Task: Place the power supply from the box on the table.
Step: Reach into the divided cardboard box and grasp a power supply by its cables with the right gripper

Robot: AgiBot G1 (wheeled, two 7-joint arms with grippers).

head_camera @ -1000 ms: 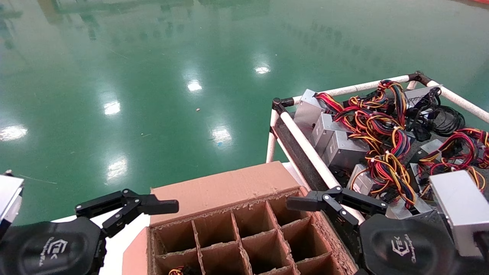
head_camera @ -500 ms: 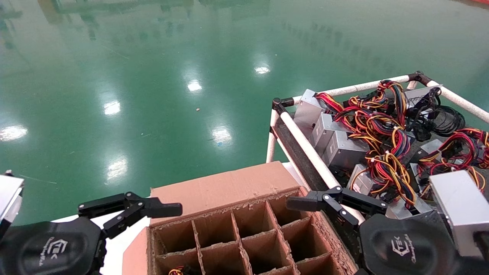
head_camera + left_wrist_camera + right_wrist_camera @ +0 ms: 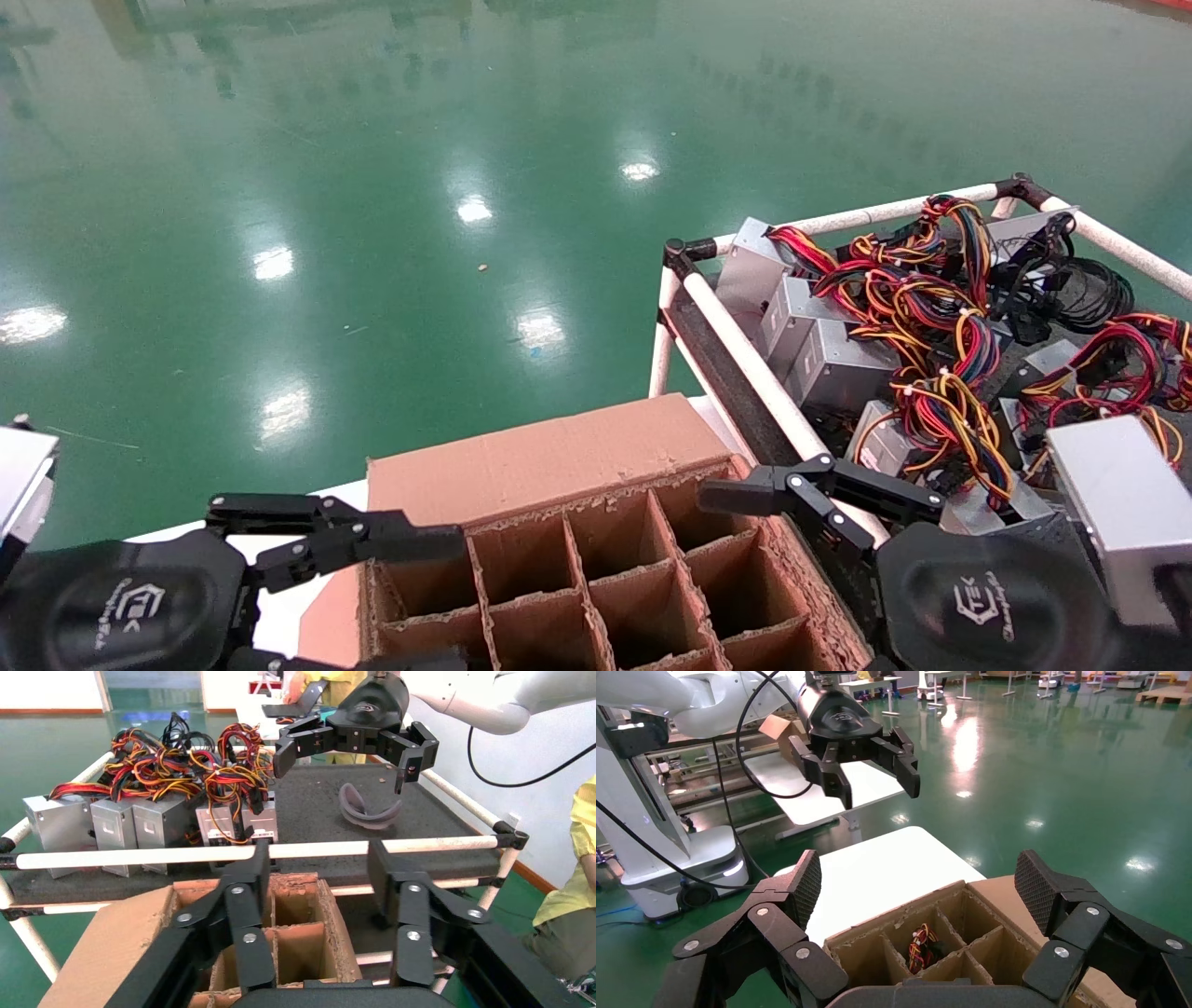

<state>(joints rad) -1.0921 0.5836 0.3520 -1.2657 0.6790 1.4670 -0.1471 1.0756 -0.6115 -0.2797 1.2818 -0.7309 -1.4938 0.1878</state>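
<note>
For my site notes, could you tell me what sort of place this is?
Probably a factory or workshop floor: glossy green floor, a pipe-railed table piled with wired power supplies, and a divided box.

A dark grey rough-topped table (image 3: 722,368) framed by a white pipe rail with black corner joints is standing on the glossy green floor (image 3: 372,186). Silver-grey metal power supplies (image 3: 833,363) trailing yellow, red and black wire bundles (image 3: 917,308) are lying crowded across its top, beside a coil of black cable (image 3: 1085,289). A curled grey band (image 3: 365,808) is lying on a bare patch.
</note>
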